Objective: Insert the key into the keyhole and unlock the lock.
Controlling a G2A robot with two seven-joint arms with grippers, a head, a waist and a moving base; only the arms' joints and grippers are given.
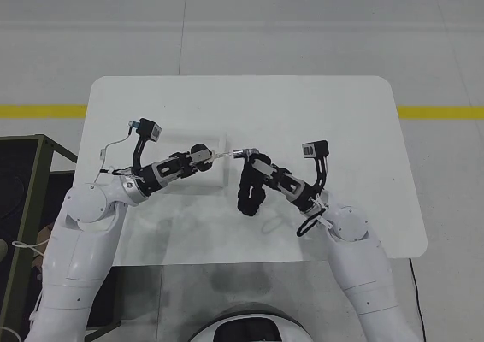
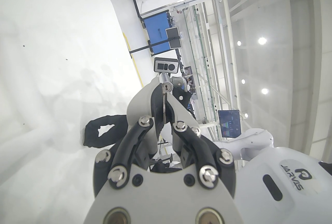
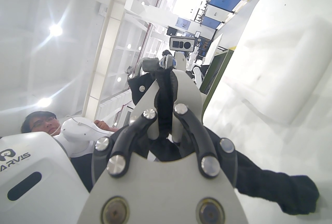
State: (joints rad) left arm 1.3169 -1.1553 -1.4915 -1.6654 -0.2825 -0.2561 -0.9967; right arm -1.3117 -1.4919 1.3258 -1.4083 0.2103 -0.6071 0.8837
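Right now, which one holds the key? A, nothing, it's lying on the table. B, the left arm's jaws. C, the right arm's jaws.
B: the left wrist view shows the left arm's jaws shut on the flat key, its tip at the metal cylinder of the lock, which the right arm's jaws clamp.

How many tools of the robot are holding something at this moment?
2. The left tool holds the key above the table; the right tool, facing it, holds the lock.
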